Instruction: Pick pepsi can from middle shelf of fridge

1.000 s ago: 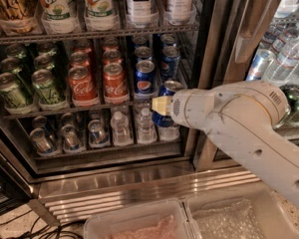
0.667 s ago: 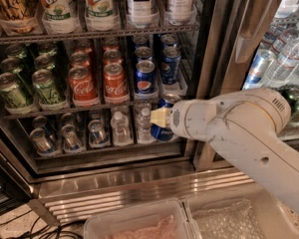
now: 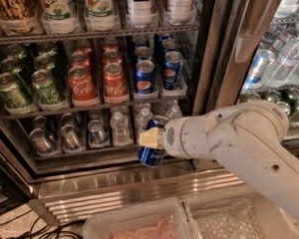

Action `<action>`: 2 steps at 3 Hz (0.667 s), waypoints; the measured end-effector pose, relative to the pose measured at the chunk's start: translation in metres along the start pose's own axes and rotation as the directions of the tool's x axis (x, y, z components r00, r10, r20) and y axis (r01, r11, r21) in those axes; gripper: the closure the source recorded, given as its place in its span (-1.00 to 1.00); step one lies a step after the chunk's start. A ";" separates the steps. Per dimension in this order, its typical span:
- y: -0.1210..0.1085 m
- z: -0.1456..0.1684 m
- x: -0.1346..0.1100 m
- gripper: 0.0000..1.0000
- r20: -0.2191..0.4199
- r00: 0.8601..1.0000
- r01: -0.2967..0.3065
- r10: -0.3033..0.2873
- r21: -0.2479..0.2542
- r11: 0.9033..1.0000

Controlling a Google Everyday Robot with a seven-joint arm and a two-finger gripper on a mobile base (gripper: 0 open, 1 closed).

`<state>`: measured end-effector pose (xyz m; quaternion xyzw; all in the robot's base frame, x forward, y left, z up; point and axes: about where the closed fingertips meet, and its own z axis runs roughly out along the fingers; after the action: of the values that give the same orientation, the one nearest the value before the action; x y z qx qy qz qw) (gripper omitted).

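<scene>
- Far left, middle shelf (image 3: 55,109): rows of green cans (image 3: 46,86) run front to back.
- Just right of them on the same rack stand two rows of red Coke cans (image 3: 81,83).
- Next come two rows of blue cans (image 3: 145,76). The front one in the left row shows the round Pepsi logo.
- Above, a rack carries large cans (image 3: 56,3); only their lower halves are in view.
- Below the middle shelf, the lower rack (image 3: 84,152) holds small silver-topped cans on the left and water bottles (image 3: 120,128) on the right.
- The gripper (image 3: 151,144) sits in front of that lower rack's water bottles. It is clamped on the pepsi can (image 3: 150,156), with one yellow finger pad (image 3: 149,138) pressed across the can's front.
- The pepsi can is off the middle shelf, held below it and above the steel sill of the fridge (image 3: 114,180). It is tilted, its silver top leaning up and to the right.
- The white arm (image 3: 239,141) reaches in from the lower right, crossing the dark door frame (image 3: 209,59).
- Right of the frame, a second cooler (image 3: 284,59) shows clear bottles and cans.
- Along the bottom edge, two clear bins (image 3: 139,223) sit side by side.
</scene>
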<state>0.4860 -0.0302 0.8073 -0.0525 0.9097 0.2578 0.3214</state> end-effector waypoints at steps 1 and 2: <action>0.020 0.000 0.022 1.00 -0.071 0.996 -0.053 0.047 -0.077 0.996; 0.033 -0.005 0.037 1.00 -0.134 0.986 -0.110 0.094 -0.116 0.987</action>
<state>0.4452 -0.0019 0.8019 -0.0420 0.9123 0.3258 0.2447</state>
